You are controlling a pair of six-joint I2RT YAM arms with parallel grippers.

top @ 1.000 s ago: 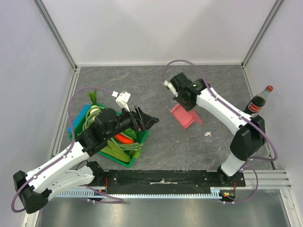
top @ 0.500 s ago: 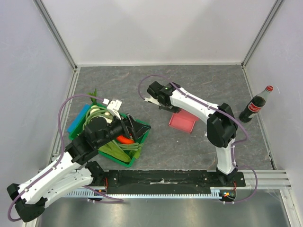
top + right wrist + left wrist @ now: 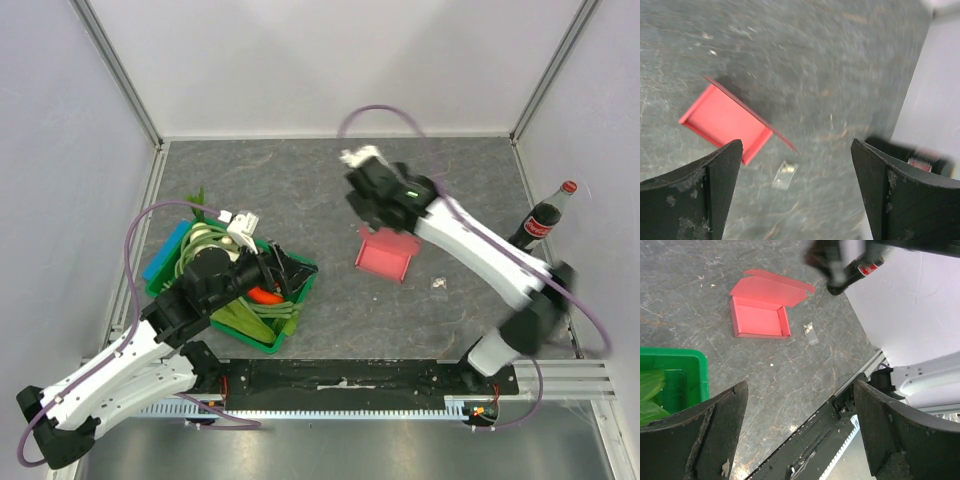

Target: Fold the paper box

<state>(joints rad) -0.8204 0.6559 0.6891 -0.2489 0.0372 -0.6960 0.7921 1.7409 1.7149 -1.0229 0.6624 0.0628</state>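
Note:
The paper box [image 3: 388, 254] is a small pink card tray lying on the grey table right of centre, with one long flap standing open. The left wrist view shows it as a shallow tray [image 3: 760, 320] and the right wrist view has it at the lower left [image 3: 725, 122]. My right gripper [image 3: 372, 212] hovers just behind and above it, open, with nothing between its fingers [image 3: 795, 145]. My left gripper [image 3: 290, 265] hangs open over the green crate, well left of the box, and is also empty [image 3: 801, 387].
A green crate [image 3: 292, 318] of vegetables sits at the left under my left arm, its rim [image 3: 695, 360] close to my left fingers. A cola bottle [image 3: 545, 218] stands at the right wall. A small clear scrap [image 3: 439, 283] lies right of the box [image 3: 785, 175].
My right gripper went from shut to wide open and let the box go. Its arm swung left, then back behind the box. The box now rests flat. My left arm drew back slightly.

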